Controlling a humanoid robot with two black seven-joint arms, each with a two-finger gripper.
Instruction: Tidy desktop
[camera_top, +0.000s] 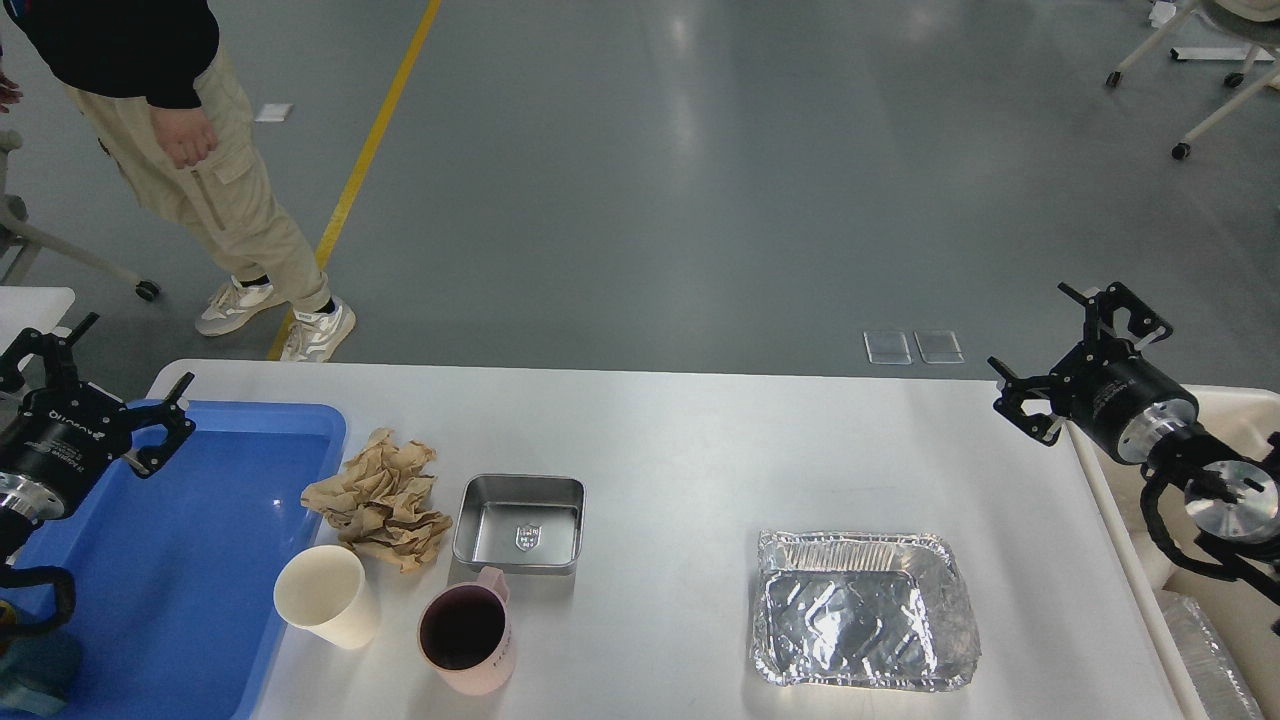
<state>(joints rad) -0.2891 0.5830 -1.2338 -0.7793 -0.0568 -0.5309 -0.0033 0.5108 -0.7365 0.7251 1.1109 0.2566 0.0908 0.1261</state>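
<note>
The white desktop (680, 430) fills the lower part of the head view. On it lie crumpled brown paper (382, 497), a cream paper cup (327, 596), a pink mug (466, 632), a square steel tray (520, 523) and a foil container (860, 622). My left gripper (98, 373) hangs open above the blue tray's far left corner, holding nothing. My right gripper (1072, 354) is open and empty above the desktop's far right corner.
A blue plastic tray (190, 560) rests on the desktop's left end. A person (190, 150) stands on the floor beyond the far left corner. A cream bin (1235, 410) stands right of the desktop, and chair legs (1200, 90) show far right.
</note>
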